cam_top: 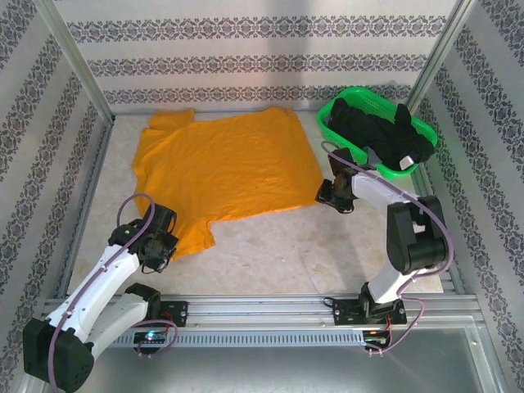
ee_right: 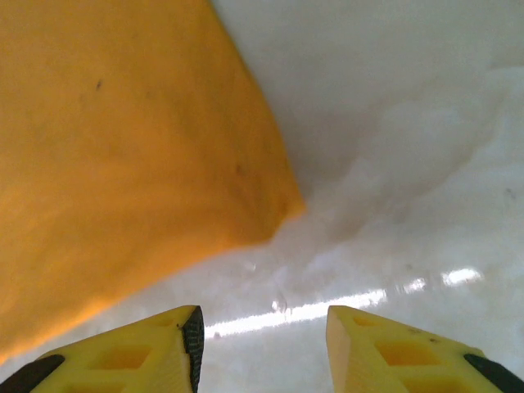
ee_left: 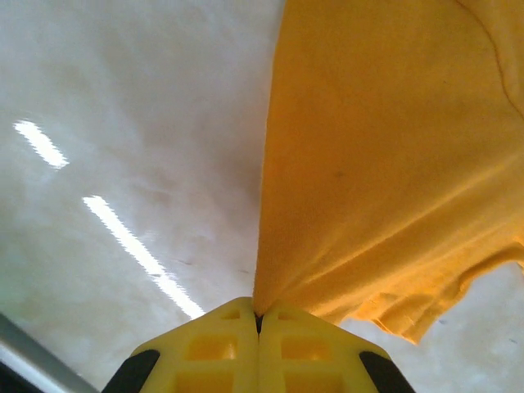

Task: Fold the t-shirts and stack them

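My left claw is clenched on the mustard-orange t-shirt. In the left wrist view my two yellow fingers are pressed tight together and the cloth comes out of the seam between them, fanning up and away to my right. A loose, wrinkled edge of it hangs just to the right of my fingertips. To the left of the claw lies bare pale desk with streaks of reflected light.

From above, the shirt is spread mostly flat on the desk, reaching from my left claw at its near corner out across the middle towards the back wall.

My right claw is released, sitting just beside the shirt's far right corner. In the right wrist view its fingers stand well apart with glossy desk showing between them. The orange cloth lies ahead of the claw and to its left, its corner pointing towards the gap in front of me. I cannot tell whether my left finger touches the cloth.

Beyond my right claw and a little to its right stands the green mesh basket in the desk's back corner, with the black t-shirts heaped in it, crumpled and rising over its rim
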You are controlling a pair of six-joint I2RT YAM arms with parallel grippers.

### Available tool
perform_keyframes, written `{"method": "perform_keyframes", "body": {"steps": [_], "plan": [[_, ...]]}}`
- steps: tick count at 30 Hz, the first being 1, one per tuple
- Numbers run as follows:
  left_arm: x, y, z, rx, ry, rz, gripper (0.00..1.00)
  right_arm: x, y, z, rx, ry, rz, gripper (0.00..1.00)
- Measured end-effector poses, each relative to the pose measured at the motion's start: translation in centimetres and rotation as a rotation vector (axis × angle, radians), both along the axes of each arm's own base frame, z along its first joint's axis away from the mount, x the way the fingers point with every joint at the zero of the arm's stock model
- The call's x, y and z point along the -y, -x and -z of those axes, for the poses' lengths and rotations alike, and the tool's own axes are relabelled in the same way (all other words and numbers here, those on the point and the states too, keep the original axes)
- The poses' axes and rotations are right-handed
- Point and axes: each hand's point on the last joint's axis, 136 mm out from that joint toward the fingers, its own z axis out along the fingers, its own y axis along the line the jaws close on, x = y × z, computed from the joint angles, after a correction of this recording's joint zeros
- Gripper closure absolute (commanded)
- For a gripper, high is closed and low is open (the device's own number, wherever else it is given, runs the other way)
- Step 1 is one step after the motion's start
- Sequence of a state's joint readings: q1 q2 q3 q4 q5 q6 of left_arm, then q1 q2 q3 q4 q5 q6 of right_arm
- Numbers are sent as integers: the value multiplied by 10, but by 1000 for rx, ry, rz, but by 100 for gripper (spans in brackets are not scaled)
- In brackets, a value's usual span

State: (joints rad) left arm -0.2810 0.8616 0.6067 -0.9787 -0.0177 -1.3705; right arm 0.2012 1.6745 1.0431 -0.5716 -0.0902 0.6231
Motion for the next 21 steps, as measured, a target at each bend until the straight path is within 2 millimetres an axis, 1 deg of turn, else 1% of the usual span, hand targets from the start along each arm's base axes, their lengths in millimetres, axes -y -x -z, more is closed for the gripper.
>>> {"method": "perform_keyframes", "body": {"steps": [3,6,8,14,17,21], "plan": [[-9,5,-2,-13,-42,-16,100,-1,-7,6,-14,9,-5,58],[-16,5,-4,-12,-67,-36,100,-1,-14,8,-14,15,-14,64],[-18,5,-4,-10,-73,-43,100,-1,-14,10,-18,17,-18,67],[-19,5,-4,-10,-77,-45,100,-2,-7,13,-42,23,-24,67],[-19,5,-4,-10,-77,-45,100,-2,2,17,-60,27,-29,67],[-22,5,-4,-10,-86,-55,100,-4,3,17,-63,27,-36,66]]}}
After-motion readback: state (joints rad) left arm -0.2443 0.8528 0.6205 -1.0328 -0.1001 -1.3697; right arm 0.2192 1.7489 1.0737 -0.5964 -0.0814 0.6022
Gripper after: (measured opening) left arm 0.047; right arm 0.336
